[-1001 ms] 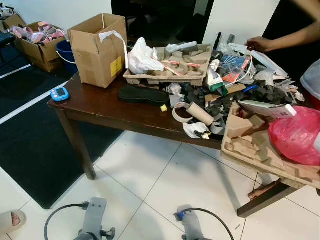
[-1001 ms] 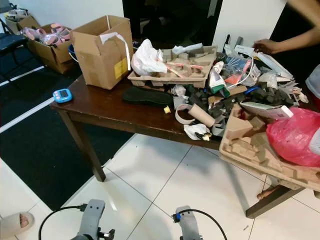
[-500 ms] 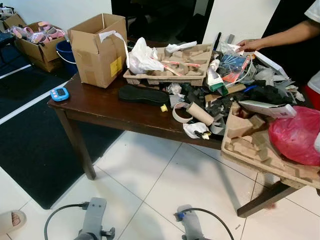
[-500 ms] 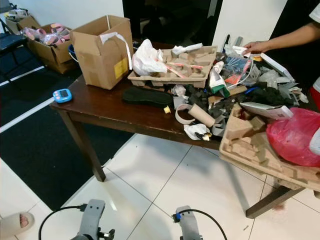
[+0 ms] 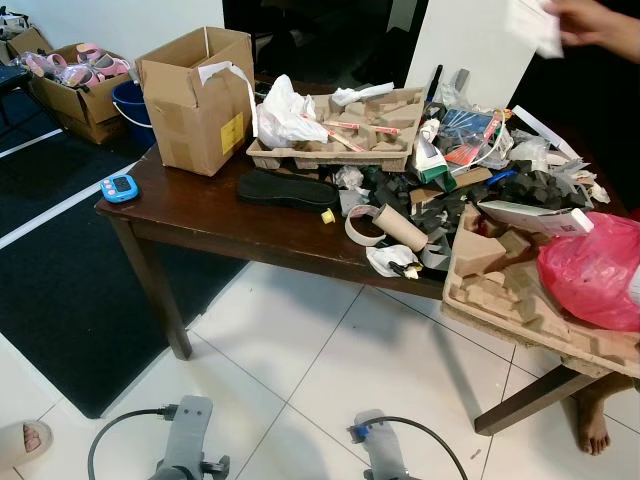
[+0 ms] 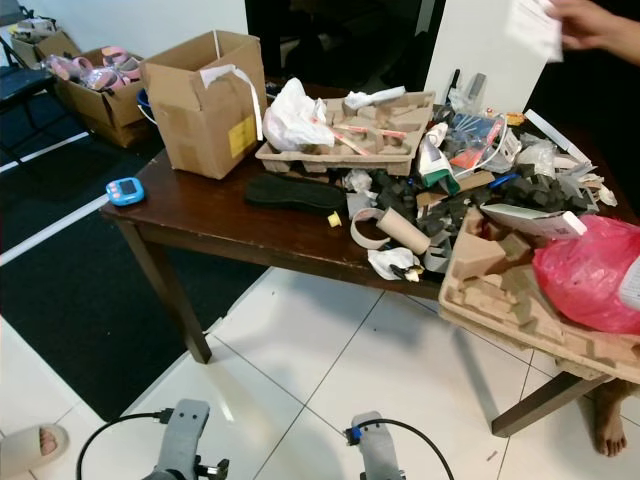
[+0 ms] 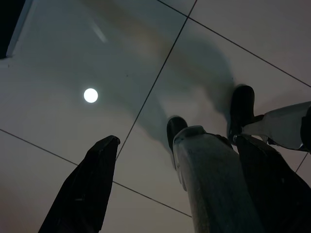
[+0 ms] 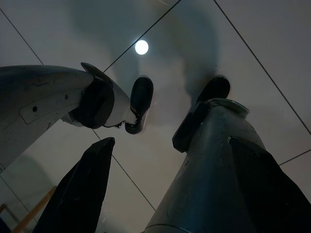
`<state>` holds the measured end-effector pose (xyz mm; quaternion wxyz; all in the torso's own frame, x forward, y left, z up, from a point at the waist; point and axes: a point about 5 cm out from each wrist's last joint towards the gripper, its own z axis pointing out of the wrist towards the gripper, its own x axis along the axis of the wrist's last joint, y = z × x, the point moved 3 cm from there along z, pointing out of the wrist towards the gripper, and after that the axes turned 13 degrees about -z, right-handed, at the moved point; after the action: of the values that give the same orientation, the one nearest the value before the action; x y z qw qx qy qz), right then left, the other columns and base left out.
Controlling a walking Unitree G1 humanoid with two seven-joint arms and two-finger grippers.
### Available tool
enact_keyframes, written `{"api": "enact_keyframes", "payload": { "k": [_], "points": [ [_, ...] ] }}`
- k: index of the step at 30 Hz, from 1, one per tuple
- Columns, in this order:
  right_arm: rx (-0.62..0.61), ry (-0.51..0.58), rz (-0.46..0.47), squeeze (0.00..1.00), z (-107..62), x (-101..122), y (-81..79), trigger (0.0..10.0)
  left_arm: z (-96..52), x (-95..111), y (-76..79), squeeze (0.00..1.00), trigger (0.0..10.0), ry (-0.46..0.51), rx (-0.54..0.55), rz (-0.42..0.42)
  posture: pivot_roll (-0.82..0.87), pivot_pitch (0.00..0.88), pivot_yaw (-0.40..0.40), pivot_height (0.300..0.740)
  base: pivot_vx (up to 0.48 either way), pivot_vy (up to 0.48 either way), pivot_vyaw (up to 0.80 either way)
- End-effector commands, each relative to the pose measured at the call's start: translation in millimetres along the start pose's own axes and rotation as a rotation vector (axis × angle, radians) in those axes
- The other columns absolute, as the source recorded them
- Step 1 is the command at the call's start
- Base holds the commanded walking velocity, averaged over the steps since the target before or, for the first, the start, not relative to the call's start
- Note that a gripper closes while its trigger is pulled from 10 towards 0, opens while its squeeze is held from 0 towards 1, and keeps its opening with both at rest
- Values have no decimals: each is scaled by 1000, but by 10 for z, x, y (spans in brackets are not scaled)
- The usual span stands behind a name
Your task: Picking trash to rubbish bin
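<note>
Both tools — left tool point(image 7: 170, 194), right tool point(image 8: 165, 189) — hang low, fingers apart, empty. Trash — cardboard tube point(image 5: 399, 227), crumpled white paper point(image 5: 388, 260) — lies centre-frame on the dark wooden table point(image 5: 200, 215). Approach squarely first.

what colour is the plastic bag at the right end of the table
Red, a crumpled bag resting on a cardboard tray. It shows best in the left eye view.

table point(image 5: 215, 215): dark wood, glossy | box point(image 5: 195, 95): matt brown cardboard | trays point(image 5: 520, 300): rough moulded paper pulp | bag point(image 5: 590, 270): glossy red plastic | floor point(image 5: 330, 370): smooth glossy white tile | mat point(image 5: 60, 290): matt black
</note>
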<state>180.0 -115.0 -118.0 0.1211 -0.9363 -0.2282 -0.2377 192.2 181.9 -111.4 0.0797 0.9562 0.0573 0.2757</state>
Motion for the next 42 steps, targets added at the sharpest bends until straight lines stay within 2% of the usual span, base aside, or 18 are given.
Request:
{"api": "enact_keyframes", "payload": {
  "k": [1,16,42],
  "points": [
    [12,-54,27,0,-20,-195,-35,10000,-24,-52,-83,0,10000,-13,24,-20,124,73,-45,740,0,0,0],
    [12,-44,19,0,-11,-118,-18,10000,-20,-44,-74,0,10000,-10,25,-22,127,66,-49,740,0,0,0],
    [10,-51,16,0,-12,-147,-28,10000,-17,-49,-60,0,10000,-12,19,-27,123,66,-51,740,0,0,0]
  ]
}}
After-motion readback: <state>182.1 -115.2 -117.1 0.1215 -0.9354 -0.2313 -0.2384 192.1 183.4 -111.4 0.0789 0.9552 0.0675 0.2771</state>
